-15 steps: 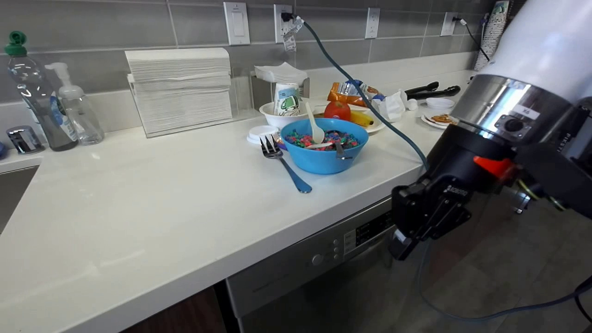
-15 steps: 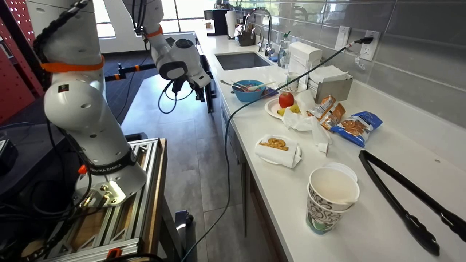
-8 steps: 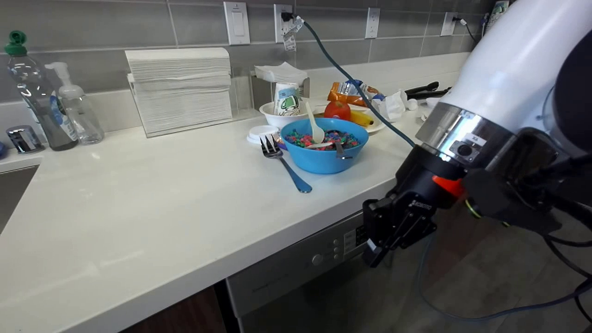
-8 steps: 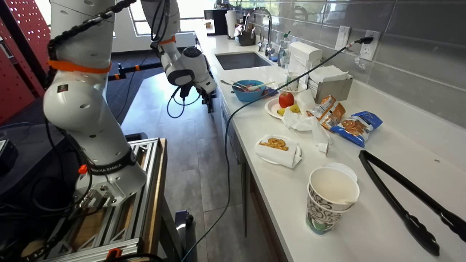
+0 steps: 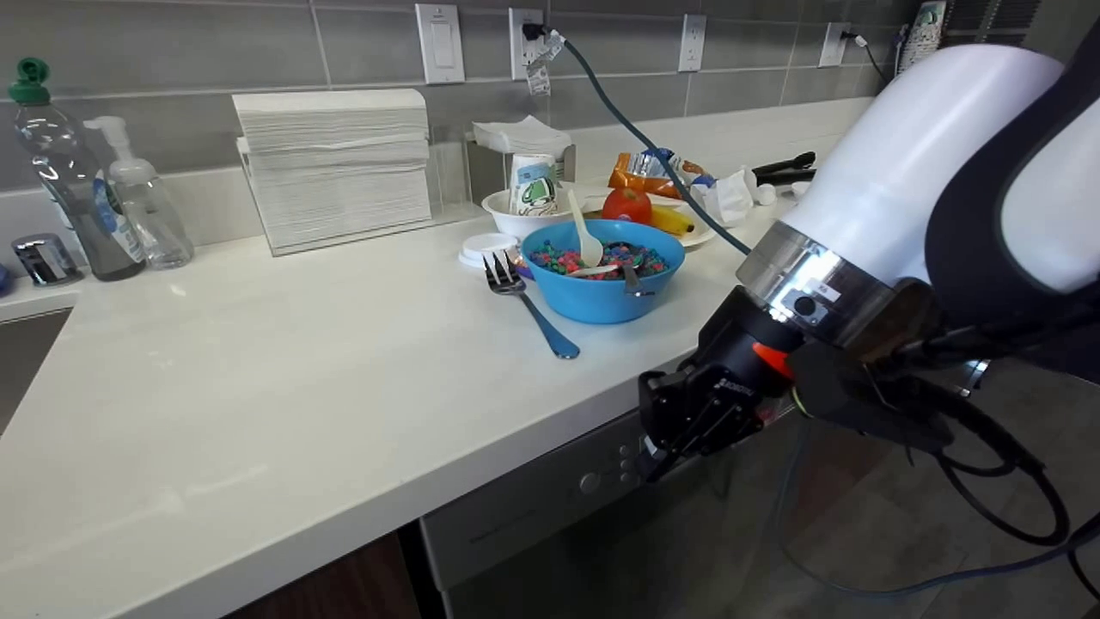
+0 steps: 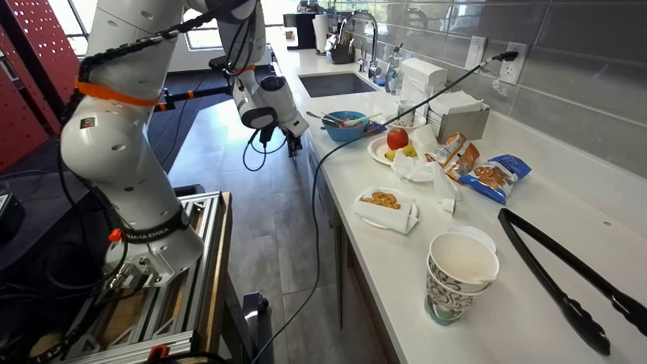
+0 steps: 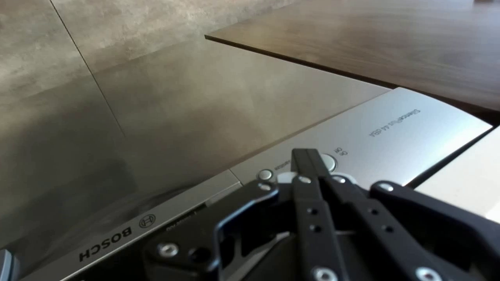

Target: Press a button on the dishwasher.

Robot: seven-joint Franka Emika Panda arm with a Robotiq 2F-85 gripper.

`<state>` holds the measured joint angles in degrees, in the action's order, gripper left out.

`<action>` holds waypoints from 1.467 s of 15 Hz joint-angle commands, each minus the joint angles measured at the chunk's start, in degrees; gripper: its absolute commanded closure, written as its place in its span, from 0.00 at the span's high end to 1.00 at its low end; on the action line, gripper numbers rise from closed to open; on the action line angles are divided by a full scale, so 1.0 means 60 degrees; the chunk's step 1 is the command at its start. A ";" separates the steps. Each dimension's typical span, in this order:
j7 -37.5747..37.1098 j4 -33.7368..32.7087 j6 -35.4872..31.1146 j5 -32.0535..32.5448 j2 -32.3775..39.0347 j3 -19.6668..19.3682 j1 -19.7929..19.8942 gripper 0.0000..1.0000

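Note:
The dishwasher (image 5: 507,529) has a grey steel front under the counter edge, and its control strip fills much of the wrist view (image 7: 394,121). A large round button (image 5: 589,482) is marked On/Off in the wrist view (image 7: 330,162), partly hidden behind the fingertips. A smaller round button (image 7: 265,174) is left of the fingertips there. My gripper (image 5: 653,467) is shut and empty, its fingers together in the wrist view (image 7: 306,154). Its tips are in front of the strip, right of the large button in an exterior view; contact cannot be told. The dark display is hidden behind the gripper.
The white counter (image 5: 301,387) overhangs the dishwasher, close above the gripper. A blue bowl (image 5: 601,288) and a fork (image 5: 537,314) sit near its edge. A dark cable (image 6: 317,212) runs from the wall outlet over the counter to the floor.
My arm and gripper have moved left along the dishwasher front in an exterior view, closer to the round buttons. The display, earlier visible, is now covered. The objects on the counter have not moved.

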<state>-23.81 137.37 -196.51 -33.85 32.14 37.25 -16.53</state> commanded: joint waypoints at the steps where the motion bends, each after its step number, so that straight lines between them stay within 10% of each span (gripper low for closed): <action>1: -0.0429 -0.0177 -0.0538 0.0601 0.0323 -0.0542 -0.0429 0.00; 22: -0.1396 -0.0374 -0.1475 0.0628 0.0555 -0.1713 -0.1651 0.00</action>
<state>-30.22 136.13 -202.55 -30.36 34.06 28.28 -24.91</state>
